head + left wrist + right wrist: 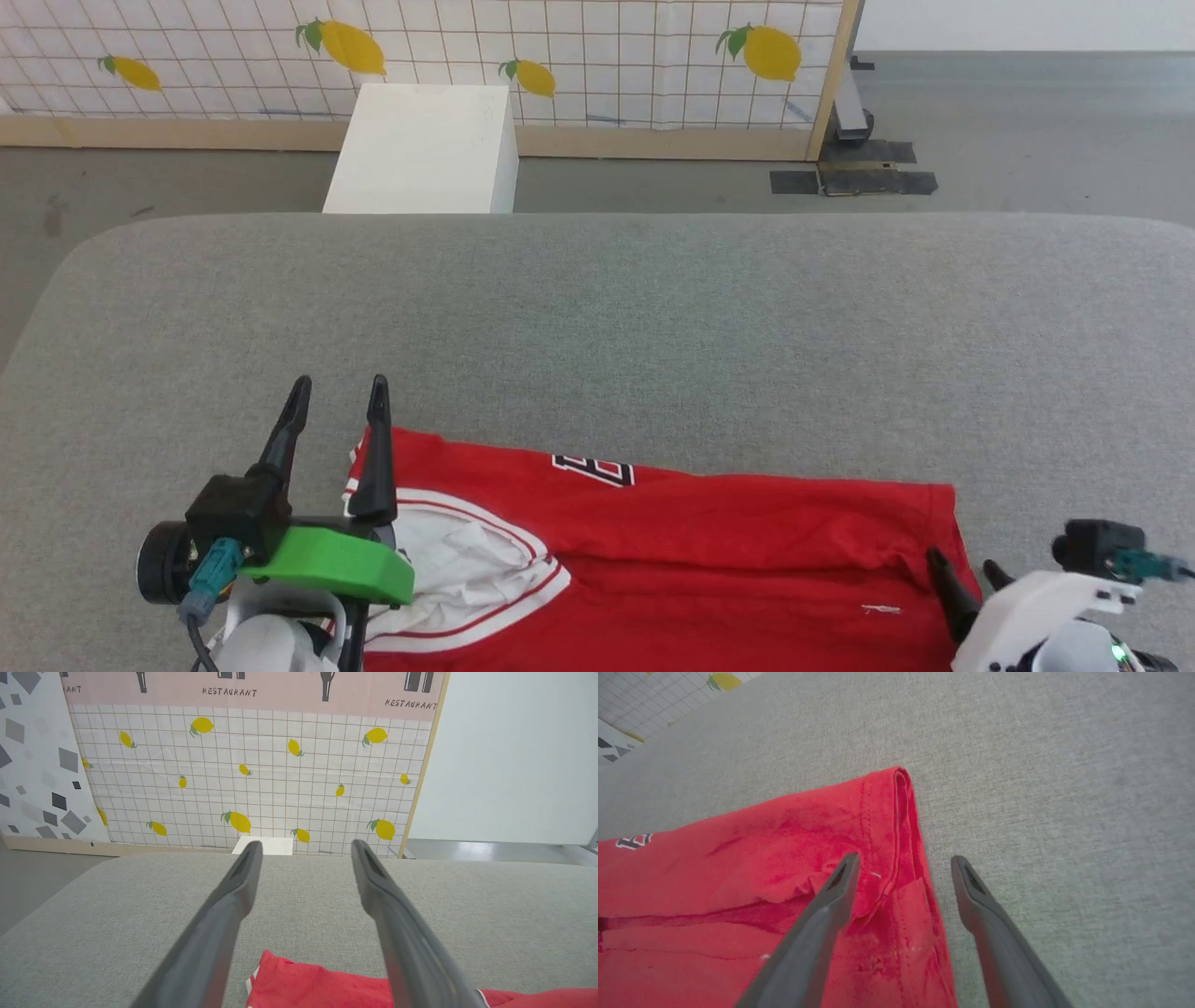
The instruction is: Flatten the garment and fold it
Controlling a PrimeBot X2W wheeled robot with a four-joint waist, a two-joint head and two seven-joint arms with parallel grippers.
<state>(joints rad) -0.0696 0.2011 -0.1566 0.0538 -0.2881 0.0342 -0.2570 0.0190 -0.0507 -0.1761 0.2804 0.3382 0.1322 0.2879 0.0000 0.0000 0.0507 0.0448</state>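
Along the near edge of the worktop (597,317) the garment (709,551) lies as a long red band. Its white-trimmed opening, with the white inside showing, sits at the left end and its hem at the right end. A crease runs lengthwise through it, and black lettering peeks over its far edge.

My left gripper (338,383) hovers at the garment's far left corner with its fingers apart and nothing between them. One finger is over red cloth, the other over bare grey cover. My right gripper (962,560) is at the hem end, fingers also apart and empty, straddling the hem line.

My worries from here:
- The cloth looks doubled at the hem. A shallow pinch could catch the top layer alone and peel it back rather than carry the fold.
- The garment sits so near the worktop's near edge that any pull towards me could slide it off.
- If one arm lifts before the other, the band will skew and bunch.

Beyond it the cover is bare to the far edge, then a white box (425,149) and a lemon-print panel (579,56).
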